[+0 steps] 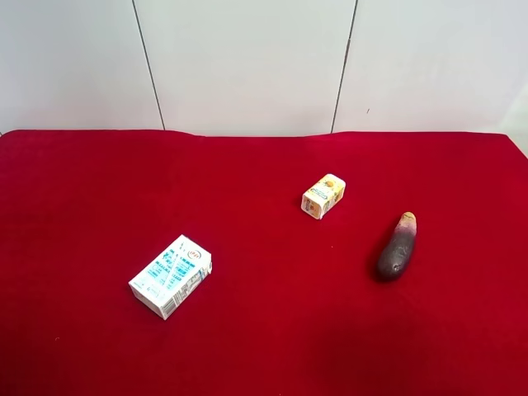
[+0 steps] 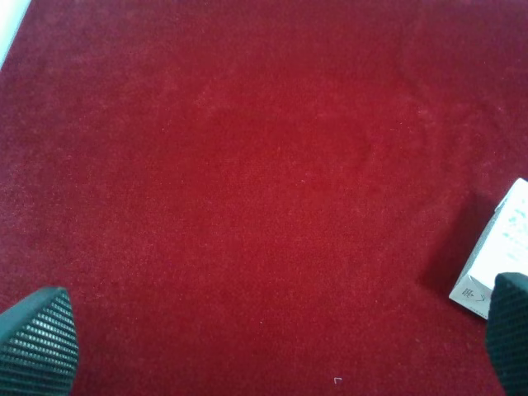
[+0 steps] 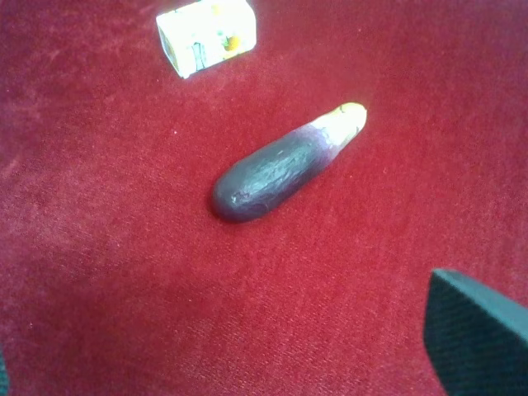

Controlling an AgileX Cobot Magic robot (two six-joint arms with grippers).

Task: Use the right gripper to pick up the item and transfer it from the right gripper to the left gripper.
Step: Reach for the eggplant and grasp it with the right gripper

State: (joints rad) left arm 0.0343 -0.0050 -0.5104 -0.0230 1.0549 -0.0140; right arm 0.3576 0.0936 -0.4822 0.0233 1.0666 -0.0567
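The right gripper (image 3: 239,359) is spread wide and holds nothing; only its wrist view shows it. The eggplant toy (image 3: 285,169) lies flat on the red cloth (image 3: 99,247), untouched, with the yellow carton (image 3: 206,33) beyond it and apart. The left gripper (image 2: 272,338) is also wide and holds nothing. The white-and-blue carton (image 2: 495,264) is beside one of its fingers. Only the high view shows all three objects together, well apart.

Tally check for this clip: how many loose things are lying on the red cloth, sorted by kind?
Cartons: 2, the white-and-blue carton and the small yellow carton
Toy vegetables: 1, the purple eggplant toy
Total: 3
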